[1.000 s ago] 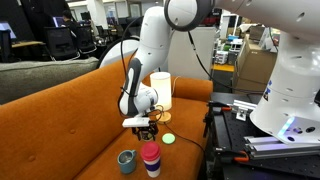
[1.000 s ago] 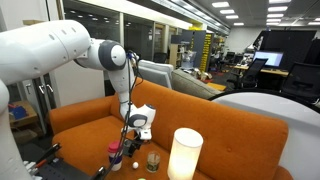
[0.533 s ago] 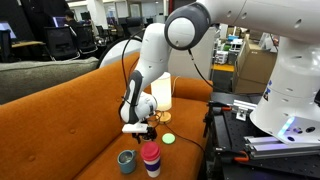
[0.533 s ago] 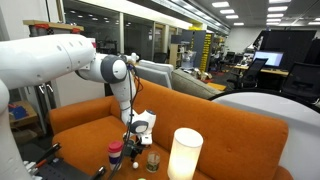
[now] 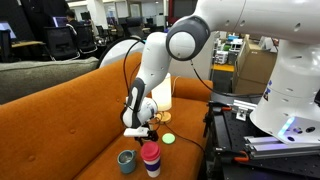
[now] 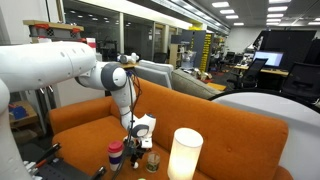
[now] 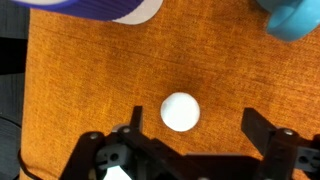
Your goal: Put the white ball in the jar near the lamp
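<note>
The white ball point(image 7: 180, 111) lies on the orange couch seat point(image 7: 80, 90) in the wrist view, between my open fingers and nearer the left one. My gripper point(image 7: 195, 125) is open and empty. In both exterior views the gripper point(image 5: 143, 131) point(image 6: 138, 143) hangs low over the seat and the ball is hidden in the first but shows in the second. The small glass jar point(image 6: 152, 161) stands next to the glowing lamp point(image 6: 184, 155). The lamp point(image 5: 161, 92) also shows behind the arm.
A teal mug point(image 5: 126, 160) point(image 7: 295, 20) and a red-topped striped cup point(image 5: 150, 158) point(image 6: 116, 155) stand close to the gripper. A green disc point(image 5: 168, 138) lies on the seat. The couch backrest point(image 5: 60, 95) rises behind, and a black table point(image 5: 235, 135) stands beside the couch.
The arm has lowered and the gripper has come down closer to the seat, above the ball. The objects have not moved.
</note>
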